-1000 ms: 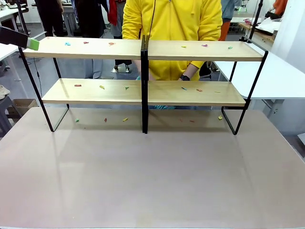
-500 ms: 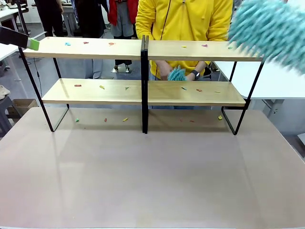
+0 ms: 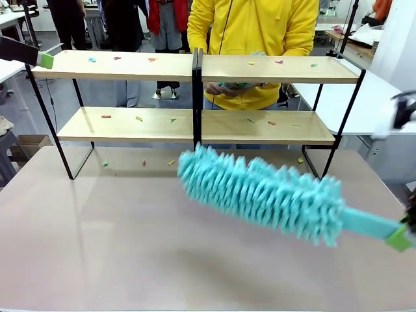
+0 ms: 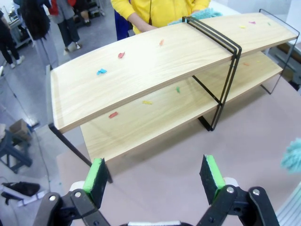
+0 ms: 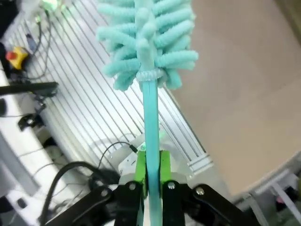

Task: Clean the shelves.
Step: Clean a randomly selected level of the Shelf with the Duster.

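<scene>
The shelves [image 3: 195, 65] stand at the far side of the beige table, two light-wood boards on a black frame, also seen from the left wrist [image 4: 150, 61]. Small coloured scraps [image 3: 117, 58] lie on both boards and on the table under them. My right gripper [image 3: 402, 237] is at the right edge, shut on the handle of a fluffy teal duster [image 3: 260, 192] that hangs tilted over the table in front of the shelves. The right wrist view shows the pads [image 5: 140, 167] clamped on the handle, the duster head [image 5: 146, 37] beyond. My left gripper [image 4: 154, 174] hovers open off the shelves' left end [image 3: 44, 60].
A person in a yellow hoodie [image 3: 253, 26] stands behind the shelves, hands at the centre holding something teal [image 3: 237, 85]. White tables [image 3: 377, 104] flank the shelves. More people stand in the background. The beige tabletop [image 3: 162, 260] stretches toward me.
The duster swung down from the upper right to hang low across the table in front of the shelves. The person's hands rose from the lower board to just under the top board.
</scene>
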`<state>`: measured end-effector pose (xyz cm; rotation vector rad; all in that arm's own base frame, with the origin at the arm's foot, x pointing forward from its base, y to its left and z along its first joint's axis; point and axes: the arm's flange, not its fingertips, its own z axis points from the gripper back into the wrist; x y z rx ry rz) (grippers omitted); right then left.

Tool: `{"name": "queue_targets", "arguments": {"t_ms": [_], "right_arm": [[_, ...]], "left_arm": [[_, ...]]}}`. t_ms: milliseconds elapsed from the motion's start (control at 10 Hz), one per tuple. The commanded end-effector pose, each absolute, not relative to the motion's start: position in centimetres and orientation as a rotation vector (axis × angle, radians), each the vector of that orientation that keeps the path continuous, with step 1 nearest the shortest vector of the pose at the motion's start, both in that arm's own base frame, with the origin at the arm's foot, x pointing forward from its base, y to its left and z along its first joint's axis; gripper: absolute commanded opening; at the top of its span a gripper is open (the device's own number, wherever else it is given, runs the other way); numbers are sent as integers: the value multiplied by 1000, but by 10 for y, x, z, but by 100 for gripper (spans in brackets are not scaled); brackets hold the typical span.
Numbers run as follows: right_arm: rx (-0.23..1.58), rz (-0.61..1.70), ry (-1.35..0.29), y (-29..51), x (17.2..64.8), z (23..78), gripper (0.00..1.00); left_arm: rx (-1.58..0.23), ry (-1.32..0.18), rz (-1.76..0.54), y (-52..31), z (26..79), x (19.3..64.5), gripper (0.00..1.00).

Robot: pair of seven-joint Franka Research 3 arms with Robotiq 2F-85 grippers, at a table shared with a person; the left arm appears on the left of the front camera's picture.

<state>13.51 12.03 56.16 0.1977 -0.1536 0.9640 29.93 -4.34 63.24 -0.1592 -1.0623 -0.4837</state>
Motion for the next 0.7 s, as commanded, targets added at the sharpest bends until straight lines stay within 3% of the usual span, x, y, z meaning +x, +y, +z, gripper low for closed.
{"name": "queue_targets", "arguments": {"t_ms": [0, 200, 300, 600], "right_arm": [[224, 915, -190, 96, 138, 580, 13], [199, 971, -146, 124, 135, 558, 13], [100, 1004, -103, 148, 130, 551, 13], [41, 1002, -36, 264, 175, 485, 13]], "left_arm": [[-156, -1069, -480, -43, 632, 299, 100], [-156, -1069, -480, -43, 632, 299, 100], [-156, -1069, -480, -43, 632, 299, 100], [-156, -1069, -480, -43, 632, 299, 100]]}}
